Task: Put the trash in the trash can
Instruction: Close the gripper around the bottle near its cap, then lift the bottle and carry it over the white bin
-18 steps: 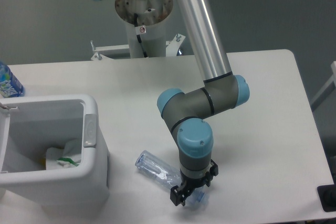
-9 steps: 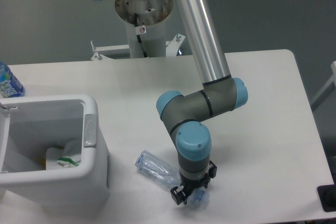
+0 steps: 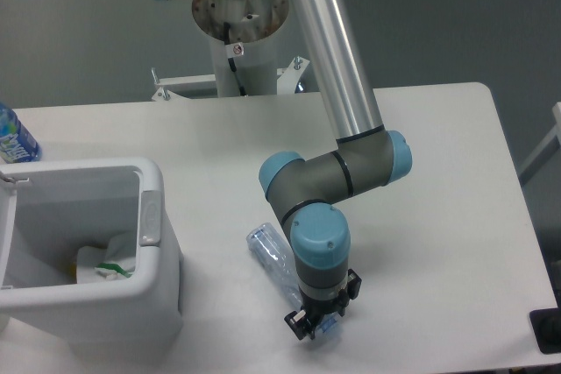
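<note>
Gripper (image 3: 317, 327) near the table's (image 3: 438, 216) front edge had its jaws closed on the bottle's (image 3: 270, 253) end, for carrying to the bin (image 3: 158, 256), where the wrapper (image 3: 103, 264) lay.

Bin (image 3: 153, 256): white. Wrapper (image 3: 103, 266) inside: white, green edge. Plastic bottle (image 3: 273, 254): clear, bluish tint. Arm (image 3: 337, 76): silver tube, grey joints, light-blue caps. Gripper (image 3: 317, 322): black.

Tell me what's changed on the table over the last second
The claw has closed on the near end of the clear bottle, and the bottle's far end has swung up and to the right, so it now lies steeper. The arm barely moved. The white bin, the wrapper inside it, and the blue bottle at far left stayed put.
</note>
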### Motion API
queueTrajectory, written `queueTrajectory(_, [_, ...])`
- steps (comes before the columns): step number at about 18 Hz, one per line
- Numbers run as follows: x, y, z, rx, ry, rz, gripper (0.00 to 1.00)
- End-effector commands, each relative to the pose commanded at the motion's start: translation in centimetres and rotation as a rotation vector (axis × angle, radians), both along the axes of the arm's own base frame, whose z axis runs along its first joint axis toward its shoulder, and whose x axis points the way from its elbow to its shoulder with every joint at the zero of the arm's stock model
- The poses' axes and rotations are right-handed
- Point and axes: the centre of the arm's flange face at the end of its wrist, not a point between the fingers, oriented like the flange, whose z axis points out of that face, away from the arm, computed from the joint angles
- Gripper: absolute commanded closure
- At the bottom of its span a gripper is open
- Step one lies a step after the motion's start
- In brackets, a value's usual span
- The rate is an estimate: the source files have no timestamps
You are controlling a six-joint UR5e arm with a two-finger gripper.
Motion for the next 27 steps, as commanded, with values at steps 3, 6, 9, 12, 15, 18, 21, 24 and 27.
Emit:
queueTrajectory(3, [0.0,0.0,0.1,0.002,0.003,-0.003,0.37])
queueTrajectory(6, [0.1,0.0,0.8,0.008,0.009,-0.005,0.37])
queueTrajectory(9, [0.2,-0.1,2.9,0.025,0.035,-0.030,0.39])
queueTrajectory(12, [0.1,-0.1,3.5,0.025,0.044,-0.063,0.41])
queueTrajectory(15, [-0.5,0.1,7.4,0.073,0.090,-0.061,0.41])
queueTrajectory(18, [-1.4,0.3,16.1,0.168,0.200,-0.054,0.41])
queueTrajectory(21, [-2.1,-0.3,21.8,0.235,0.266,-0.042,0.45])
queueTrajectory(24, [-1.2,-1.1,27.9,0.305,0.343,-0.042,0.45])
queueTrajectory(27, [0.2,-2.3,35.2,0.407,0.461,-0.053,0.45])
